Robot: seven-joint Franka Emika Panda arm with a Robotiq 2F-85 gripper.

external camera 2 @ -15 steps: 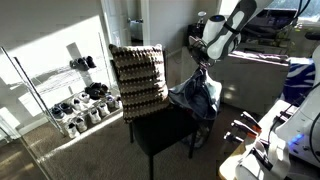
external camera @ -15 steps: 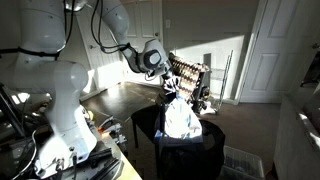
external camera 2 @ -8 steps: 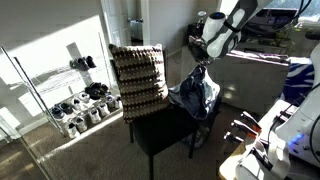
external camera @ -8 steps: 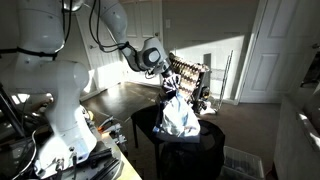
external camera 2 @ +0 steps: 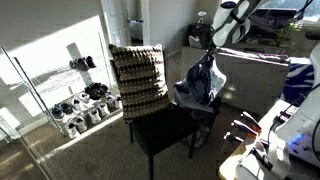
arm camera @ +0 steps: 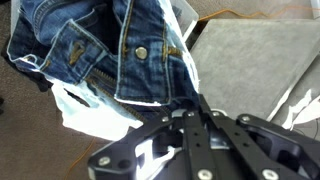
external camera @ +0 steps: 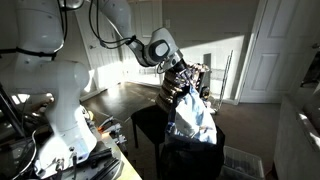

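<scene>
Over the dark bag beside the black chair, the gripper [external camera 2: 211,50] is clamped on the blue jeans [external camera 2: 202,84], which hang bunched straight below it, long axis vertical, lowest folds near the seat.

The white arm [external camera: 112,22] arches out from its base in an exterior view, wrist bent so that the gripper [external camera: 176,76] points steeply downward and hangs high, and in the wrist view its dark fingers [arm camera: 203,122] are pressed together at the tips.
</scene>
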